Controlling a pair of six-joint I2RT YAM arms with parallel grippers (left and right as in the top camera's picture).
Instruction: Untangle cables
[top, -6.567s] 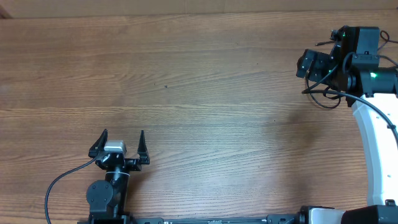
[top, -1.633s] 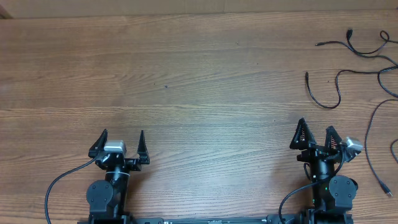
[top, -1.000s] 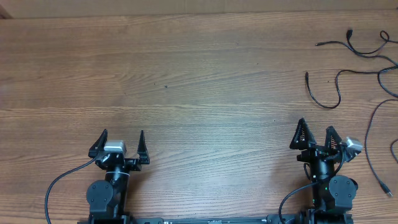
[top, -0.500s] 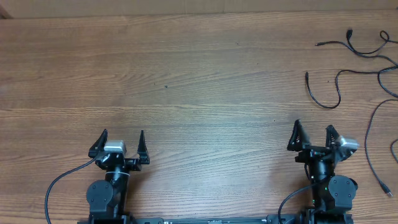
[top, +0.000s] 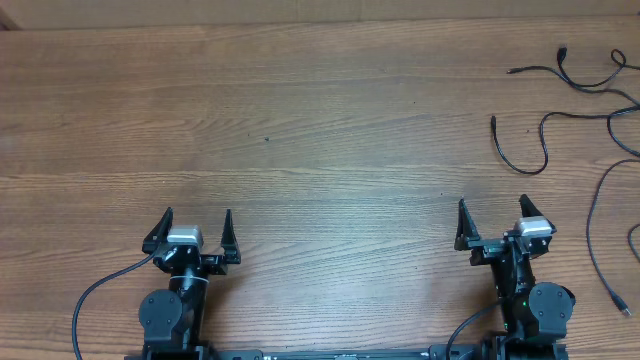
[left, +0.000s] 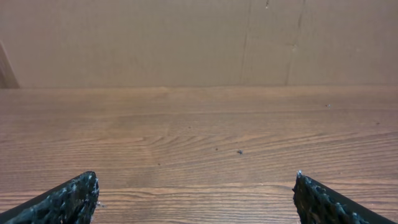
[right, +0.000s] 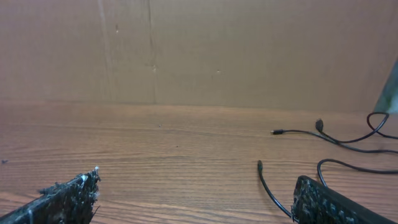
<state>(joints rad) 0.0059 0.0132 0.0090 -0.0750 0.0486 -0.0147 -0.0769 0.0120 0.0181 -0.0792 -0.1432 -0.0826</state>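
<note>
Your two grippers sit near the front edge of a wooden table (top: 300, 120).
Left gripper (top: 197, 214) and right gripper (top: 491, 203) both have jaws spread wide, holding nothing; black cables (top: 494, 126) lie far right.

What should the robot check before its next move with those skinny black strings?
1. Black two-finger left gripper open and holding nothing: ok.
2. Black two-finger right gripper open and holding nothing: ok.
3. Thin black cables with small plug ends lying on the brown wooden table, far right side: ok.
4. Bare wood between right gripper and cables: ok.
5. Every cable fully in view: not ok, some run off the right edge.
6. Cables free of crossings: cannot tell.
</note>
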